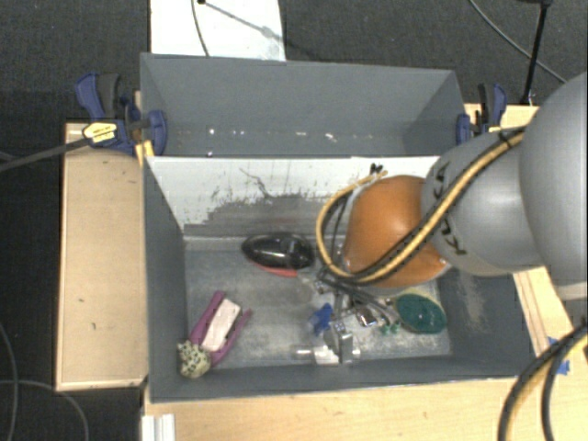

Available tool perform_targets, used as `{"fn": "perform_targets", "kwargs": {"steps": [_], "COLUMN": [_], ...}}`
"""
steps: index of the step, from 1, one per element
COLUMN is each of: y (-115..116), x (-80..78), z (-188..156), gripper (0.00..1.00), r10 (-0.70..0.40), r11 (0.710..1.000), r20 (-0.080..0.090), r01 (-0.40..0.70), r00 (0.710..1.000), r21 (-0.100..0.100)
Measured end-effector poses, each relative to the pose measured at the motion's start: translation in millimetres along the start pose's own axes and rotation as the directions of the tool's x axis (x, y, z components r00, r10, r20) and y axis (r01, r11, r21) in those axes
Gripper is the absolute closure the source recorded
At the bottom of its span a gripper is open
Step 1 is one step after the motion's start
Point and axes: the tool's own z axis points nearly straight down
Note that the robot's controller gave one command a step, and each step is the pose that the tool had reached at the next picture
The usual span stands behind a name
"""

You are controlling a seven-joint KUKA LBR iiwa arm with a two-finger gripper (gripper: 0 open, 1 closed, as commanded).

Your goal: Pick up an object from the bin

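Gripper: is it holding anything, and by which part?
Cannot tell. The gripper sits low near the front of the bin, between a small blue thing and a green round thing; nothing shows clearly gripped.

Arm (519,205) reaching in, gripper (336,342) pointing down

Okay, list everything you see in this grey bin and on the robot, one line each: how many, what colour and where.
Grey metal bin: one, grey, middle of the view.
Black oval object with a red underside: one, black and red, back of the floor.
Flat pink and purple object: one, pink and purple, front left.
Speckled yellowish lump: one, yellowish, front left corner, at the pink object's near end.
Round teal disc: one, teal, front right.
Small blue piece: one, blue, beside the gripper; kind unclear.
Gripper: one, metallic, low over the front centre.
Orange cover: one, orange, above the gripper.
Arm: one, grey, from the right.
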Motion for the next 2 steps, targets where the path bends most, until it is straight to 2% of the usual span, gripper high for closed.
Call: {"fn": "perform_targets", "kwargs": {"steps": [1, 2], "y": [-0.1, -0.2], "x": [-0.4, -1.7], "z": [0.1, -23.8], "gripper": [1.0, 1.0], "r10": [0.003, 0.006], "r11": [1.0, 1.0], "r20": [0.0, -0.003], "r01": [-0.003, -0.006], "r00": [1.0, 1.0], "r21": [0.0, 0.0]}}
